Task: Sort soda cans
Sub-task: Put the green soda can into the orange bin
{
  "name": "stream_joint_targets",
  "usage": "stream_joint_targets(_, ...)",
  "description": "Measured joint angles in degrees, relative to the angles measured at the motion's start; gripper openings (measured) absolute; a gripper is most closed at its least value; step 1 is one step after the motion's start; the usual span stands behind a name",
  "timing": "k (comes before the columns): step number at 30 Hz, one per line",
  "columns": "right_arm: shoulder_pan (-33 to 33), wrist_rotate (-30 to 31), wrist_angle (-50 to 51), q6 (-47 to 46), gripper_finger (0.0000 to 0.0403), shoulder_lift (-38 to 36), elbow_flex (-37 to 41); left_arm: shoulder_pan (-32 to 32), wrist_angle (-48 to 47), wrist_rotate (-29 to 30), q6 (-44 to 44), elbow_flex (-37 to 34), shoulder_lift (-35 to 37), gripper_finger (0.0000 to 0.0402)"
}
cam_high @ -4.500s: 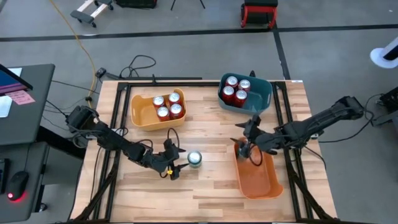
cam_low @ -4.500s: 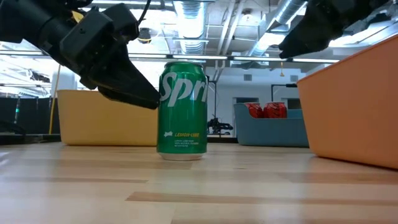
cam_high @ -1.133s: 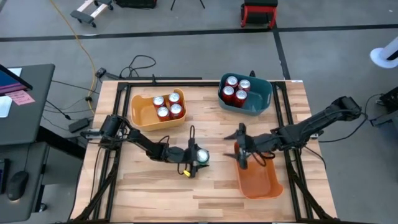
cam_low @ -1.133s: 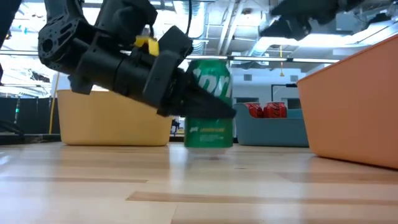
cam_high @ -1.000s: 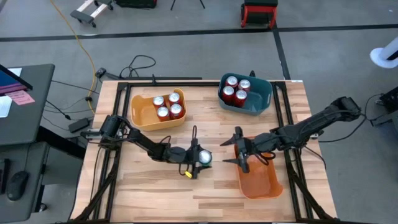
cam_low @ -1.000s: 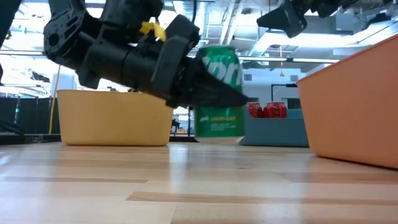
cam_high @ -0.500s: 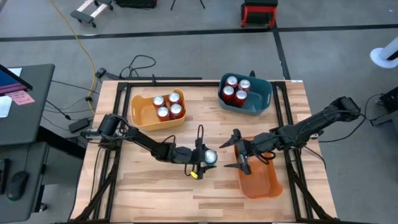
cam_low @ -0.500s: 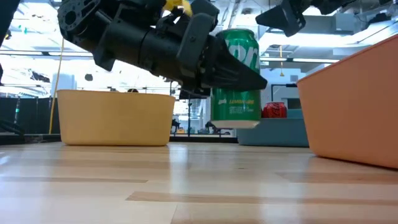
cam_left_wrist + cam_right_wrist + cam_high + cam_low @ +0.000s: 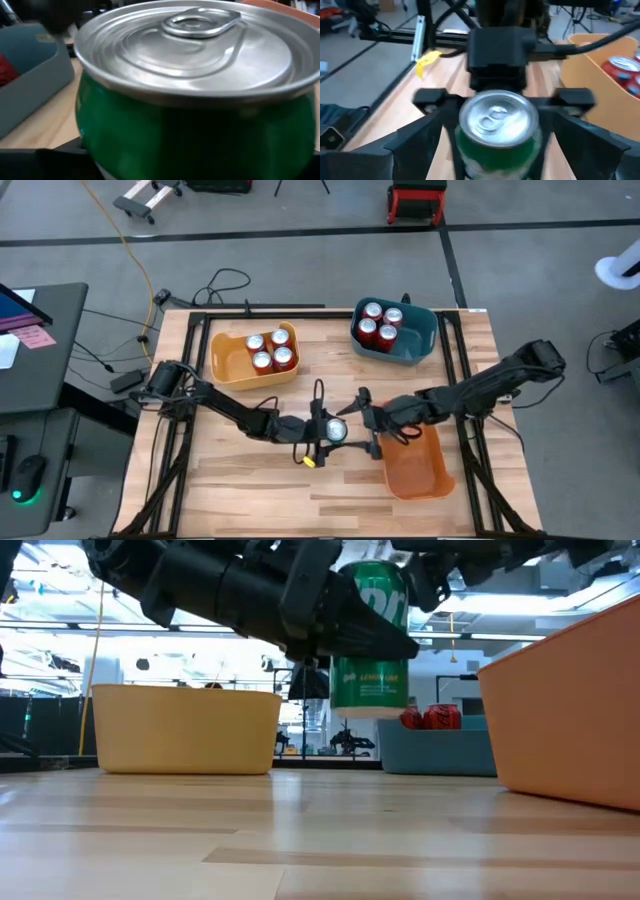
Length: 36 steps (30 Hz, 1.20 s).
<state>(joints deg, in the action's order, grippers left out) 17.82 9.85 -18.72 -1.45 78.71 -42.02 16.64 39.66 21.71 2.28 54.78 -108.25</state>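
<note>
Left gripper [image 9: 322,431]: gripping the green cylindrical metal soda can [image 9: 335,431] by its body, fingers partly spread around it, and holding it upright, clear of the table, in the low view.
Right gripper [image 9: 368,423]: facing the left gripper near the table centre, fingers standing wide apart on either side of the same can in the right wrist view; not closing on it.
Green can location: hanging in the air between the two grippers, just beside the orange plastic bin [image 9: 415,471].
Count, green cans: one in view.
Count, red cans: eight in view; four red cans with silver tops [image 9: 268,351] are sitting in the yellow plastic bin [image 9: 225,362], four more red cans [image 9: 381,324] in the teal plastic bin [image 9: 418,338].
Count, bins: three.
Surface: light wooden slatted table [image 9: 250,490] on a black frame.
Room: grey floor, yellow cable, black cables, a desk at the far left edge.
</note>
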Motion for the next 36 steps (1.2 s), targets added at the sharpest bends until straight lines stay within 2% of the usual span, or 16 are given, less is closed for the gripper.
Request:
stream_joint_targets(6, 0.0, -4.0, 0.3, -1.9, 0.0400, 4.5, -2.2, 0.8, 0.3, 0.6, 1.6, 0.0, 0.0, 0.0287)
stream_joint_targets(15, -1.5, -4.3, 2.8, -2.1, 0.0399, 9.7, -6.2, 1.4, -3.0, 1.2, 1.1, 1.2, 0.0, 0.0287)
stream_joint_targets(18, -2.1, -4.8, 3.9, -2.9, 0.0380, 9.0, -6.5, 1.6, -2.6, 2.1, 1.3, 1.3, 0.0, 0.0287)
stream_joint_targets(24, -2.1, -4.3, 4.8, -3.3, 0.0294, 8.5, -6.5, 1.6, -2.7, 2.8, 0.5, 1.4, 0.0, 0.0287)
stream_joint_targets(36, -2.1, -4.4, 6.8, -2.8, 0.0293, 7.7, -6.5, 1.8, -2.9, 2.6, 0.1, 1.5, 0.0, 0.0287)
